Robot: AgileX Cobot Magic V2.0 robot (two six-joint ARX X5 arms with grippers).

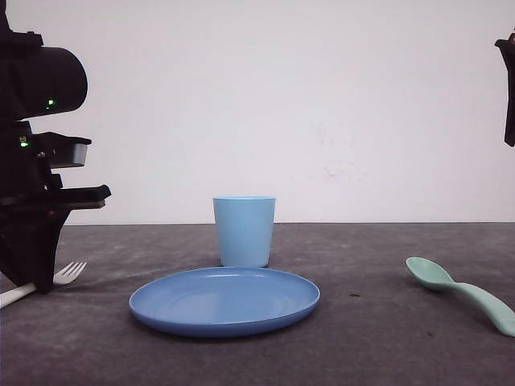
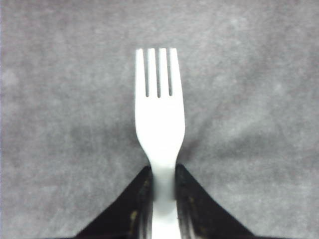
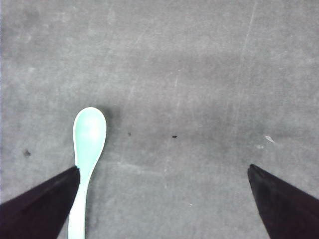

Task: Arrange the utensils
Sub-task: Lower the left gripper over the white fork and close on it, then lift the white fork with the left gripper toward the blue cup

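Note:
The white fork (image 2: 159, 119) has four tines and points away from my left gripper (image 2: 163, 172), whose two black fingers are shut on its neck. In the front view the fork's tines (image 1: 71, 272) stick out to the right of the left gripper (image 1: 36, 277), low over the table at the far left. The mint-green spoon (image 1: 459, 291) lies on the table at the right. From the right wrist, the spoon (image 3: 88, 137) lies bowl up with its handle passing close beside one finger (image 3: 50, 199). My right gripper (image 3: 163, 169) hangs wide open above the table, with nothing between its fingers.
A round blue plate (image 1: 161, 310) sits at the middle front of the dark grey table (image 1: 370, 338). A light blue cup (image 1: 244, 230) stands upright just behind it. The right arm (image 1: 508, 88) shows at the upper right edge of the front view.

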